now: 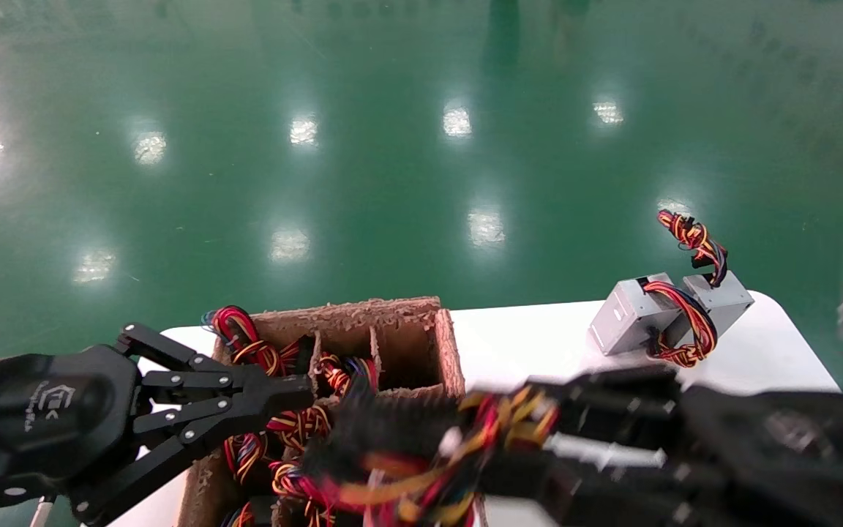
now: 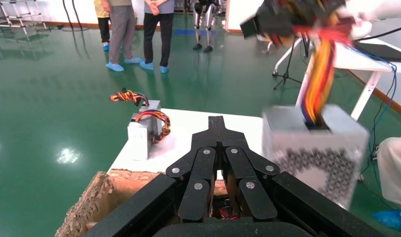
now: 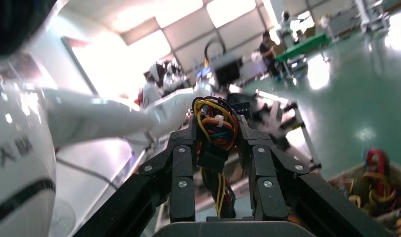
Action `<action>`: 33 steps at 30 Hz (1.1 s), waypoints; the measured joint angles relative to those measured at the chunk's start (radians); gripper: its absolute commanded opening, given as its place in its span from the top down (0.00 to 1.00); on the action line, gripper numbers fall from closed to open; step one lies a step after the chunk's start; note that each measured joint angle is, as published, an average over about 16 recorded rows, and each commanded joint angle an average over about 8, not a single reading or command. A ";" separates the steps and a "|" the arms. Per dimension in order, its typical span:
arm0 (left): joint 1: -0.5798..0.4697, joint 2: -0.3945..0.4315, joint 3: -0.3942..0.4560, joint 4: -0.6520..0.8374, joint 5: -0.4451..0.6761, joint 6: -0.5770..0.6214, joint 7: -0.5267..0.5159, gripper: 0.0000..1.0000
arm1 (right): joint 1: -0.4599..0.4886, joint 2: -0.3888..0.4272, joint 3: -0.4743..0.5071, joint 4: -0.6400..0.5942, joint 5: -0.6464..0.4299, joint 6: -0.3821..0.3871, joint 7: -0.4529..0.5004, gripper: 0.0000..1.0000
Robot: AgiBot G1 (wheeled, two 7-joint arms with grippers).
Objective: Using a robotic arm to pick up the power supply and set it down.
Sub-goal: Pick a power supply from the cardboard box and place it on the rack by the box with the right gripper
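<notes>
My right gripper is shut on the red, yellow and orange wire bundle of a power supply. In the left wrist view the silver-grey power supply hangs by those wires, lifted above the table's near corner. The head view shows only the blurred wires at the right gripper, low over the carton's right side. My left gripper is shut with nothing in it, hovering over the carton's left part.
A brown cardboard carton with dividers holds several wired units. Two more silver units with wire bundles lie on the white table at the far right. Green floor surrounds the table; people stand far off.
</notes>
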 measured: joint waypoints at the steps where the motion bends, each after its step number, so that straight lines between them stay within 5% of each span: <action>1: 0.000 0.000 0.000 0.000 0.000 0.000 0.000 1.00 | 0.003 0.002 0.000 -0.010 0.017 0.000 0.003 1.00; 17: 0.000 0.000 0.000 0.000 0.000 0.000 0.000 1.00 | 0.095 0.009 0.035 -0.346 0.151 0.050 0.003 1.00; 33: 0.000 0.000 0.000 0.000 0.000 0.000 0.000 1.00 | 0.201 0.031 0.054 -0.715 0.122 0.248 -0.049 1.00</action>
